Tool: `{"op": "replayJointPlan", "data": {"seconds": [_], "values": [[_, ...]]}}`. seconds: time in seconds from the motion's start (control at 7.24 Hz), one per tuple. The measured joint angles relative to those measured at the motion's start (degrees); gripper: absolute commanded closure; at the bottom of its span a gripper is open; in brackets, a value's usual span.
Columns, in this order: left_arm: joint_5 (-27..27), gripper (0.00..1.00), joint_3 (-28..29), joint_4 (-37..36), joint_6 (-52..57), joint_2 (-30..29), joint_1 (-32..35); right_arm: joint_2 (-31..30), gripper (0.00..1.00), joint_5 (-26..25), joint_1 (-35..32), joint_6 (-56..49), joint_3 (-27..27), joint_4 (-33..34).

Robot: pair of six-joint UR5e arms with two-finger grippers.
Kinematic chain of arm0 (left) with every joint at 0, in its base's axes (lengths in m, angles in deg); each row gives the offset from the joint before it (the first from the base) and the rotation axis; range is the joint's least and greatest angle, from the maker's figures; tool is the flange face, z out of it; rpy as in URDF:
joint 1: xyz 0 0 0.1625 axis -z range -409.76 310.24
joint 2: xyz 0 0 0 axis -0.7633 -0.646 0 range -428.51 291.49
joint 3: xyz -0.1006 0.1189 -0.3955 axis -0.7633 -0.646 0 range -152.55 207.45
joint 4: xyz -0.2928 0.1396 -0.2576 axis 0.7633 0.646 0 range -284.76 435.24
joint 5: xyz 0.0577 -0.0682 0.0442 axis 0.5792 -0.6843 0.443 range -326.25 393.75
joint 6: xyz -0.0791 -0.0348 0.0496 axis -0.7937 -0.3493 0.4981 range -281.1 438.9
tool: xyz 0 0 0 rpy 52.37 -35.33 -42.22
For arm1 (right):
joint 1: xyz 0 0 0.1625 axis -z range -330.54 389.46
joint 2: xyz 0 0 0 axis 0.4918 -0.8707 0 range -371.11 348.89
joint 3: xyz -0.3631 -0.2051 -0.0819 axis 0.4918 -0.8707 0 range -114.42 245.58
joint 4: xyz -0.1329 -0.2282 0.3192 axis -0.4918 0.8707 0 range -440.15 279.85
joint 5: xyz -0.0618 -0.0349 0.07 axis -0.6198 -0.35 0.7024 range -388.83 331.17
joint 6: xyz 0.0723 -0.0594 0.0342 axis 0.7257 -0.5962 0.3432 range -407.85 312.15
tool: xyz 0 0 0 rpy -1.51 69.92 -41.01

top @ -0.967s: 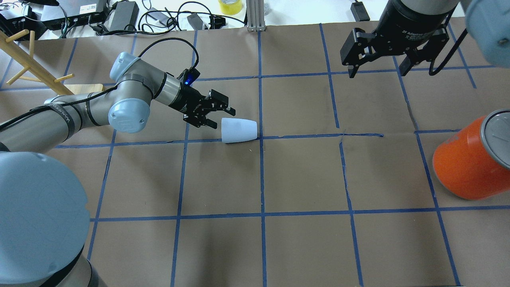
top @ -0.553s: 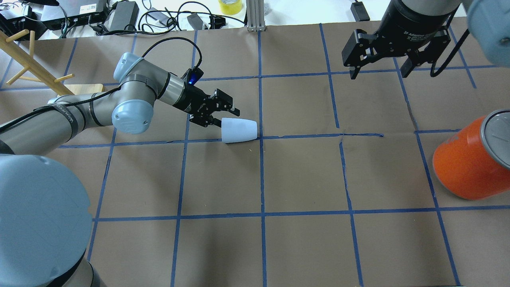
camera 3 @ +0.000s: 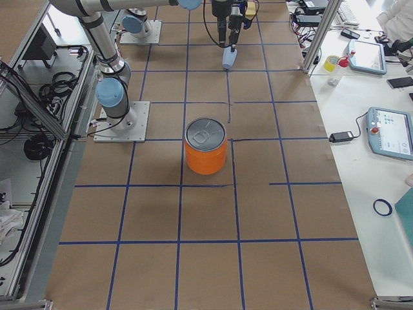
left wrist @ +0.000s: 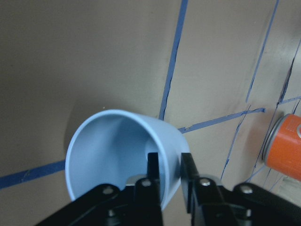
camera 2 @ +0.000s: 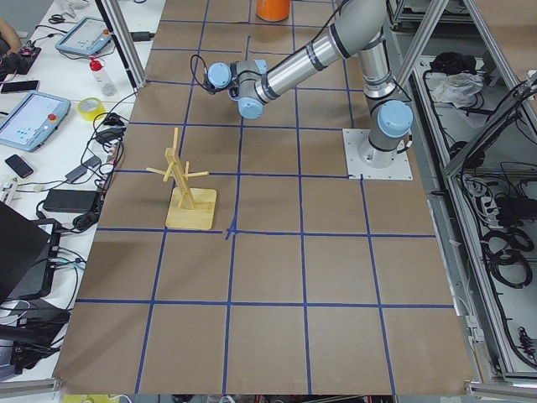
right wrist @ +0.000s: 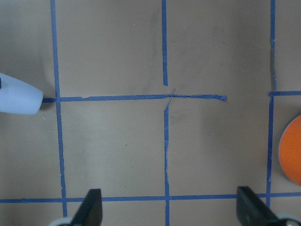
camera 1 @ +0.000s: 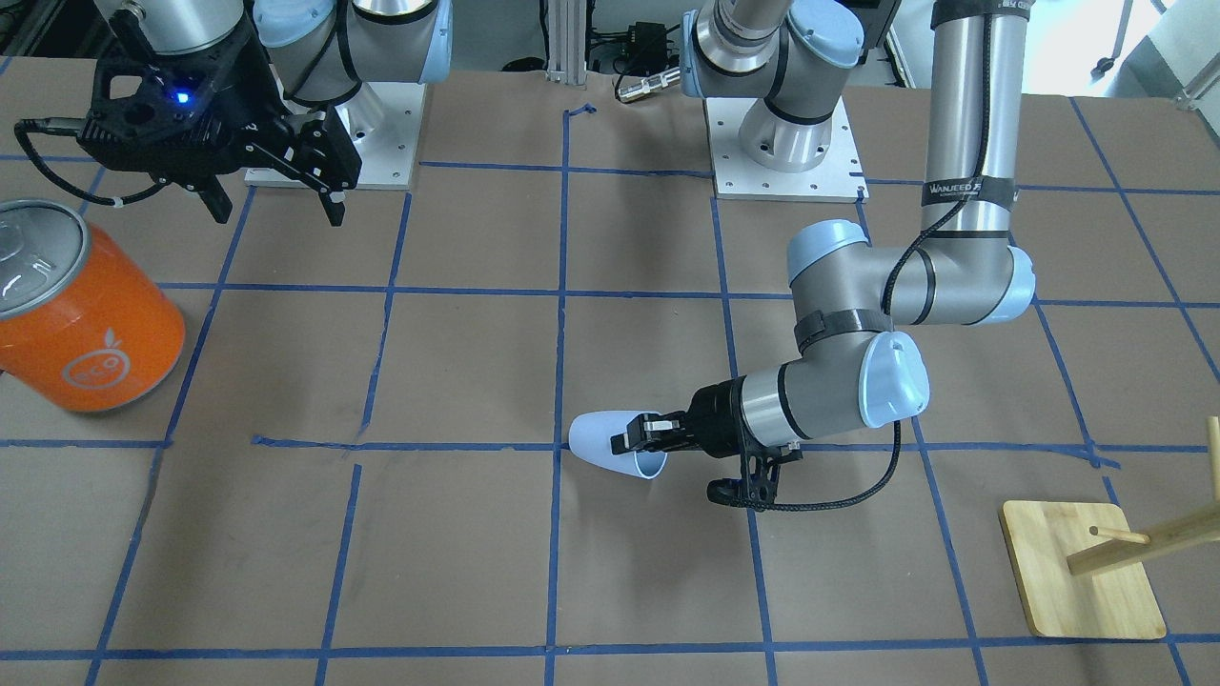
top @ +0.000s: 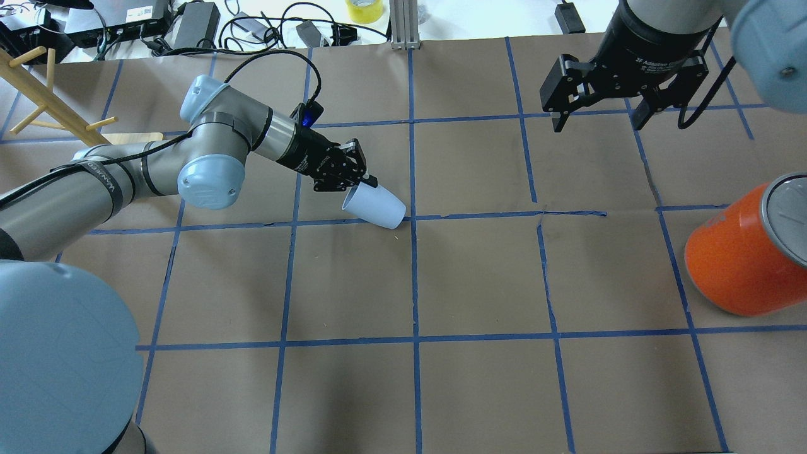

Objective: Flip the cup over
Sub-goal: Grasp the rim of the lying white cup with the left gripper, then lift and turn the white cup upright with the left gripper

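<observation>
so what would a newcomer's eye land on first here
The left gripper near the middle of the table, its fingers pinching the rim of the pale blue cup, one inside and one outside. Next, the big orange can at the robot's right, and the right gripper hanging open and empty above the table.

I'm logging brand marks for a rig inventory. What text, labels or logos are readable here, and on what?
"WANJEED": black strap around the left arm.
"2F Adaptive": body of the right gripper; the rest is unreadable.
The orange can: white fruit logo, lettering too blurred to read.
The cup: no text.
</observation>
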Motion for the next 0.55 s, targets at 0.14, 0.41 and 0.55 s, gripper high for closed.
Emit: {"op": "replayJointPlan", "data": {"seconds": [0.14,0.41,0.55], "values": [[0.2,1.00,0.3,-2.9,-4.2,1.0,0.0,0.0,0.00,0.0,0.0,0.0,0.1,0.0],[7.7,1.00,3.9,-6.5,-9.9,3.6,0.2,0.0,0.00,-0.1,0.0,0.0,0.1,0.0],[16.9,1.00,7.1,-6.5,-10.3,4.5,1.0,-0.1,0.00,-0.1,0.0,0.1,0.1,0.0]]}}
